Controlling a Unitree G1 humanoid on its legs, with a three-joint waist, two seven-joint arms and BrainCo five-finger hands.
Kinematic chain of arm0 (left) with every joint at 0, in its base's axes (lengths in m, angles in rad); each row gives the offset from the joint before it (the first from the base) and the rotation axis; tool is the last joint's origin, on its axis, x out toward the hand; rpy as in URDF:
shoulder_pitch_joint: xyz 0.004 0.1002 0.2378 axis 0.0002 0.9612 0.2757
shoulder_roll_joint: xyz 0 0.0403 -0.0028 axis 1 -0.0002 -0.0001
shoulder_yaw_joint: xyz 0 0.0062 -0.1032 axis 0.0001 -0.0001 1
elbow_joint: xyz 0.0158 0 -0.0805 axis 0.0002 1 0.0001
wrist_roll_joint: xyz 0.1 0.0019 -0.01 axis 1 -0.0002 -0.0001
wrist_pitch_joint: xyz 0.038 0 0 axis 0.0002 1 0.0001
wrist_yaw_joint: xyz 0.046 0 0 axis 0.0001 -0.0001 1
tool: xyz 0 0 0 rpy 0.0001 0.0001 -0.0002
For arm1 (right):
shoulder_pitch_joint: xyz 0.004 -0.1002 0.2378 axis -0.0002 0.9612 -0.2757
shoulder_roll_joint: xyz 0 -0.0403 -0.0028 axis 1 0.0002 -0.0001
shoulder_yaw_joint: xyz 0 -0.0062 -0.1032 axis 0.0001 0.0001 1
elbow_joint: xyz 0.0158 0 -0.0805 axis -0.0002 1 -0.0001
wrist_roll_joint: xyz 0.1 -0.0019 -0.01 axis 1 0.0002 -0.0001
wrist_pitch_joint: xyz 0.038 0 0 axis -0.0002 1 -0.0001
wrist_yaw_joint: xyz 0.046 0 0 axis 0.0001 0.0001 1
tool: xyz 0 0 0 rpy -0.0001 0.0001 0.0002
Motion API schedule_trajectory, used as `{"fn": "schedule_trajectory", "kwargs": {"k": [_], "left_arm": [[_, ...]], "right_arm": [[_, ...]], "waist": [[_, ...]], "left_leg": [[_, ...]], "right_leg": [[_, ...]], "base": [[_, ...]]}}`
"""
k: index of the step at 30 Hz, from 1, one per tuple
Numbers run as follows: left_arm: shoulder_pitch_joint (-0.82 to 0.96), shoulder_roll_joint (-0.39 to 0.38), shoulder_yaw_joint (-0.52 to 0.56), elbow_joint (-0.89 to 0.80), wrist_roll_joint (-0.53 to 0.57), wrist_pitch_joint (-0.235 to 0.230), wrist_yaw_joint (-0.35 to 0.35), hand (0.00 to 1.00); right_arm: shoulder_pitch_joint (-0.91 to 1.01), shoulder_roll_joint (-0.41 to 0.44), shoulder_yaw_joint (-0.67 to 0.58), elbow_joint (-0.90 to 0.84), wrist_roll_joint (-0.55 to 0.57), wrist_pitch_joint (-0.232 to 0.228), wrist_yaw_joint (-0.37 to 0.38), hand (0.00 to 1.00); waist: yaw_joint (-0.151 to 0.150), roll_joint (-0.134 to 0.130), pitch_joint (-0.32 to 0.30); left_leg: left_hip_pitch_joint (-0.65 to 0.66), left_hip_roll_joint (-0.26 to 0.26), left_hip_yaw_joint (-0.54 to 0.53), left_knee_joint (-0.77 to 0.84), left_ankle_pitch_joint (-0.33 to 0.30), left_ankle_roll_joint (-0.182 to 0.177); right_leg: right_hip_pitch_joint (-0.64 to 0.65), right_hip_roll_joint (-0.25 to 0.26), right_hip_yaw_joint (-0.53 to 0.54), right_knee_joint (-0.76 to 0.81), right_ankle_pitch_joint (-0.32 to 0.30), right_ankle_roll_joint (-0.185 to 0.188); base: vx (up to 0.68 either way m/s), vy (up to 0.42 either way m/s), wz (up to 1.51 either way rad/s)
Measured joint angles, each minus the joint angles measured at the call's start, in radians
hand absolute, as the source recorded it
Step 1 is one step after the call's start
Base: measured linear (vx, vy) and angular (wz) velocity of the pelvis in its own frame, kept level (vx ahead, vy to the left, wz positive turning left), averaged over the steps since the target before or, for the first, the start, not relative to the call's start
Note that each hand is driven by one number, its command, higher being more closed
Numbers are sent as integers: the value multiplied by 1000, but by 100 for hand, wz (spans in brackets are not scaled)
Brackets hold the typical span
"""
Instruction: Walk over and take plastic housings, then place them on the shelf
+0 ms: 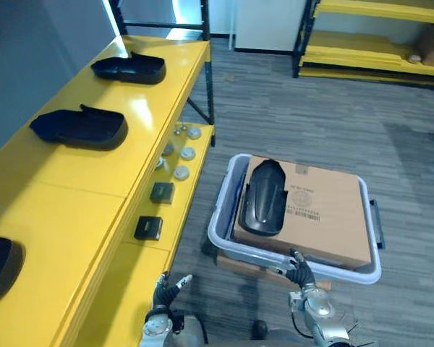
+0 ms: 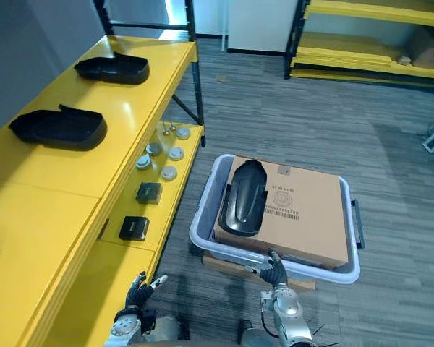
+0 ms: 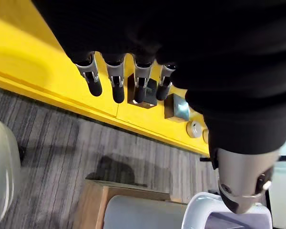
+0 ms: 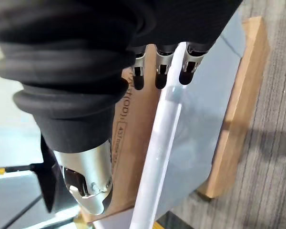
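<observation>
A black plastic housing (image 1: 262, 196) lies on a cardboard box (image 1: 325, 210) inside a grey tote (image 1: 220, 238) on the floor. Three more black housings rest on the yellow shelf top (image 1: 72, 195): one far back (image 1: 129, 69), one in the middle (image 1: 79, 127), and one at the near left edge (image 1: 0, 264). My right hand (image 1: 300, 271) hovers at the tote's near rim with its fingers (image 4: 159, 78) relaxed and holding nothing. My left hand (image 1: 166, 289) hangs low beside the shelf's lower board, its fingers (image 3: 117, 83) straight and empty.
On the lower yellow board sit several round silver caps (image 1: 182, 152) and two small black boxes (image 1: 161, 191) (image 1: 148, 228). A wooden base (image 4: 238, 109) lies under the tote. Another yellow rack (image 1: 376, 36) stands at the back right across grey floor.
</observation>
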Motion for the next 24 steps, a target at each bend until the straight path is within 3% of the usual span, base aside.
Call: {"fn": "schedule_trajectory", "kwargs": {"k": [6, 11, 15, 18, 24], "left_arm": [[8, 35, 2, 1, -6, 1, 2, 0], [20, 59, 6, -1, -5, 2, 1, 0], [28, 54, 35, -2, -5, 3, -2, 0], [54, 56, 45, -11, 5, 3, -4, 0], [93, 55, 44, -8, 9, 3, -19, 0]], "right_arm": [[47, 17, -66, -60, 12, 0, -4, 0], [71, 16, -245, -179, 24, -1, -49, 0], [104, 12, -407, -347, 23, -3, -97, 0], [107, -1, -533, -481, -5, -4, -156, 0], [83, -31, -544, -638, -93, -3, -211, 0]], "waist": [[-4, -22, -10], [-29, -30, -28], [-30, -31, -41], [-58, -36, -60], [-56, -50, -79]], "left_leg": [[80, -72, 96, -107, 17, 39], [120, -86, 123, -149, 23, 49], [144, -84, 121, -164, 23, 49], [155, -90, 119, -186, 23, 49], [160, -112, 112, -222, 45, 63]], "right_leg": [[-2, -60, 76, -36, 22, 47], [-1, -65, 108, -48, 35, 62], [5, -59, 119, -50, 47, 65], [5, -62, 119, -53, 50, 66], [-3, -77, 114, -65, 50, 66]], "base": [[64, 141, -39], [64, 54, -26], [28, -7, -29], [-17, 5, -4], [-61, 1, 0]]}}
